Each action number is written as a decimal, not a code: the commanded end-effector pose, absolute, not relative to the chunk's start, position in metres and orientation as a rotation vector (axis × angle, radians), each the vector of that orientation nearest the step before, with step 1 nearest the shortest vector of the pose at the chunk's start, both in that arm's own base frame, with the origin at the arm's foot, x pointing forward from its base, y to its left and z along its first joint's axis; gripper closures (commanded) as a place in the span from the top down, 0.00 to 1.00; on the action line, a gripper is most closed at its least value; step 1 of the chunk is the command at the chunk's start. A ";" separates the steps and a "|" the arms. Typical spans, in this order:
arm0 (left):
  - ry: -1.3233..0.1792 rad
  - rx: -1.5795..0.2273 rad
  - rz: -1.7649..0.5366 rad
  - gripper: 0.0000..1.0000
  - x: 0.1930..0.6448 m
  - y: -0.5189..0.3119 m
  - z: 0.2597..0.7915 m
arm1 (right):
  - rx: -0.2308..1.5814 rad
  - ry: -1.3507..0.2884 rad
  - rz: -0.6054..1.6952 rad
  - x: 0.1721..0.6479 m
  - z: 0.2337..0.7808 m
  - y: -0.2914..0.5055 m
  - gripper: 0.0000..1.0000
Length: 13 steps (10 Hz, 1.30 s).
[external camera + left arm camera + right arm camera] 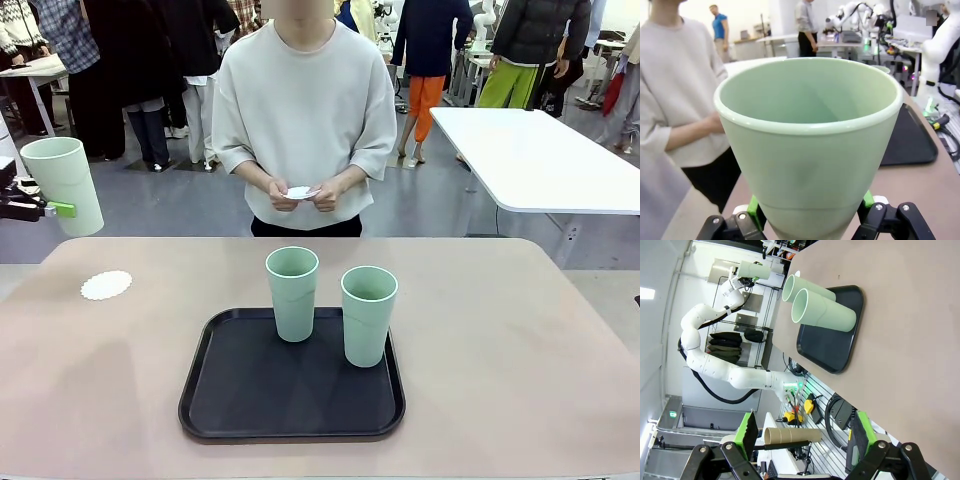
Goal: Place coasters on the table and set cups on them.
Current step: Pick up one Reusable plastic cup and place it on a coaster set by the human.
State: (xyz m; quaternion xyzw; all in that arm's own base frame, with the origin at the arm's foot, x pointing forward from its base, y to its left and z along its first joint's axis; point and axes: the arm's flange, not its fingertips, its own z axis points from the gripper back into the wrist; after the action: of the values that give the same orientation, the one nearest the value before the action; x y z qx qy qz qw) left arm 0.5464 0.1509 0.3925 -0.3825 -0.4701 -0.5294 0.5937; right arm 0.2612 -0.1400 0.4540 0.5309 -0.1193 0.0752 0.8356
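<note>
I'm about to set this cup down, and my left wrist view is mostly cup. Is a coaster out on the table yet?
Observer: Yes, one coaster lies bare near the far left corner of the table.
Operator: Where is my cup relative to it?
Observer: In the front view the cup, gripped by the left claw, hangs upright in the air, up and left of the coaster.
Operator: And the rest of the set?
Observer: The other two cups stand upright on the black tray mid-table.
</note>
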 end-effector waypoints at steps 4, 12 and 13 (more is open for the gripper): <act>-1.092 -0.898 -1.243 0.84 0.548 0.148 0.395 | 1.138 -0.263 0.171 0.262 0.456 -0.139 1.00; -1.010 -1.108 -1.317 0.84 0.601 0.183 0.335 | 1.138 -0.263 0.171 0.262 0.456 -0.139 1.00; -1.011 -1.109 -1.309 0.84 0.601 0.182 0.322 | 1.138 -0.263 0.171 0.262 0.456 -0.139 1.00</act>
State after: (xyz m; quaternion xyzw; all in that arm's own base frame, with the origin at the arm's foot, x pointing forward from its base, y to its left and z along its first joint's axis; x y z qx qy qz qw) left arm 0.5961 0.1810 0.3231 -0.4613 -0.4329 -0.5530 0.5422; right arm 0.2613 -0.1399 0.4540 0.5308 -0.1193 0.0752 0.8357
